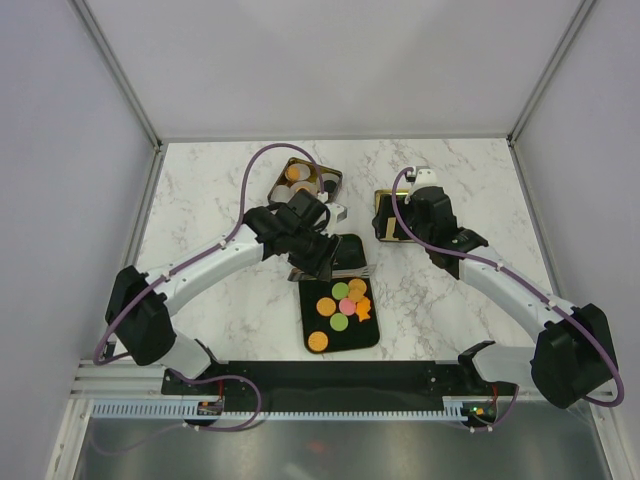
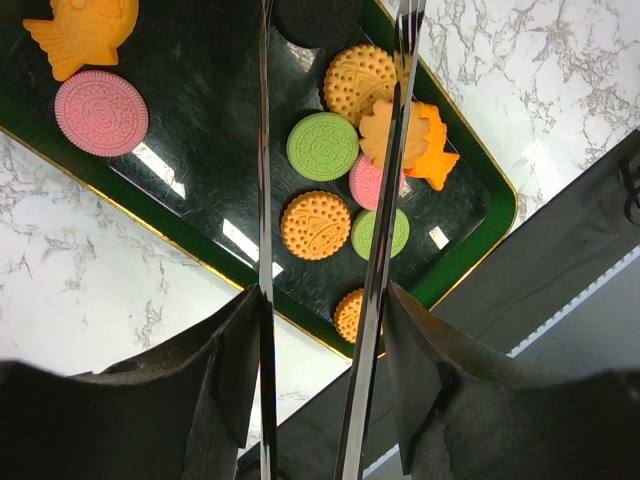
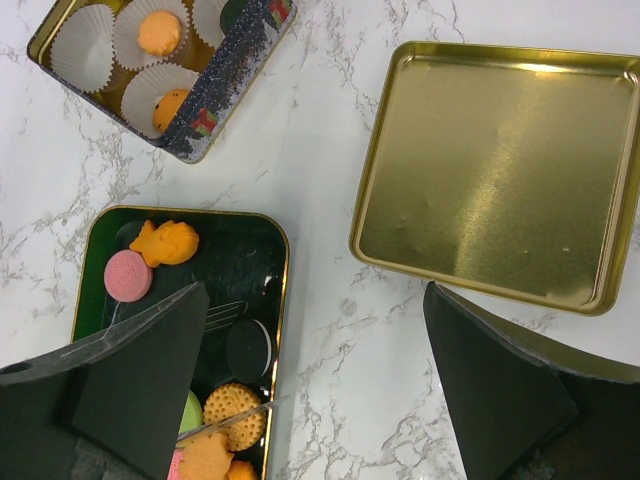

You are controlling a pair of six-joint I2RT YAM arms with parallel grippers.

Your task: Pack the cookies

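Observation:
Several cookies (image 1: 340,305) in orange, pink and green lie on a black gold-rimmed tray (image 1: 345,340). My left gripper (image 2: 322,300) holds metal tongs (image 2: 265,200) and hangs over that tray (image 2: 200,130). The tong blades stand apart, either side of a dark brown cookie (image 3: 248,350). Round orange (image 2: 315,225), green (image 2: 322,146) and pink cookies (image 2: 100,112) lie below the blades. A fish-shaped orange cookie (image 3: 165,243) sits at the tray's far end. My right gripper (image 3: 315,300) is open and empty over a gold lid.
An open tin (image 3: 225,95) of white paper cups (image 3: 85,50) stands behind the tray; two cups hold orange cookies (image 3: 160,32). A gold lid (image 3: 500,170) lies upside down beneath my right arm. A black strip (image 1: 330,380) runs along the near edge.

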